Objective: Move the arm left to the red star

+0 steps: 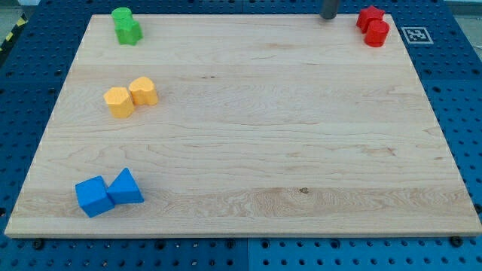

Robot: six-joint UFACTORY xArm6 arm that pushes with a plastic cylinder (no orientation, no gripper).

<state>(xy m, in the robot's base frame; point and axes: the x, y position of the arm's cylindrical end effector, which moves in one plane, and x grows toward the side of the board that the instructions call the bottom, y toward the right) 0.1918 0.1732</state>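
The red star [369, 16] sits at the top right corner of the wooden board [248, 135], touching a second, rounder red block [376, 34] just below it. My tip [329, 16] shows at the view's top edge as a short dark rod end. It stands to the left of the red star, with a small gap between them, not touching any block.
Two green blocks [126, 25] sit together at the top left. Two yellow blocks [130, 96] touch at the left middle. A blue cube [93, 196] and a blue triangle [126, 187] touch at the bottom left. A marker tag [415, 34] lies off the board's top right.
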